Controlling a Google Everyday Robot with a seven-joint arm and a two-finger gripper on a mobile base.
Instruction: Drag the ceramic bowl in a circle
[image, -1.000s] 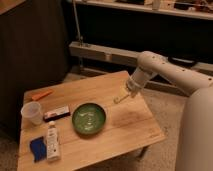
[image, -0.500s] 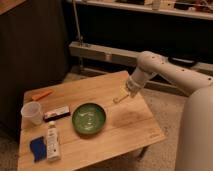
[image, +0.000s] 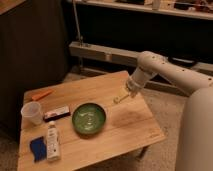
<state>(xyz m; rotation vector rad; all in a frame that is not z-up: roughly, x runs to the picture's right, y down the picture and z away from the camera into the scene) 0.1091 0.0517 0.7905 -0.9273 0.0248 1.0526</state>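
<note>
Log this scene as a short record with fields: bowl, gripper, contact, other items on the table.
bowl: ceramic bowl, green, upright, middle of the table
gripper: gripper, well above the table's far right part, beyond the bowl
contact: none; bare wood lies between them
left of bowl: plastic cup, dark flat bar, orange object
front left: white bottle lying down, blue object
task state: bowl not yet touched

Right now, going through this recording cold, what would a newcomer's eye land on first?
The glossy green ceramic bowl near the middle of the wooden table stands out first. Next comes the big white arm reaching in from the right, its hand well above the table's far right part, apart from the bowl. Smaller things sit at the left, among them a plastic cup and a white bottle.
</note>
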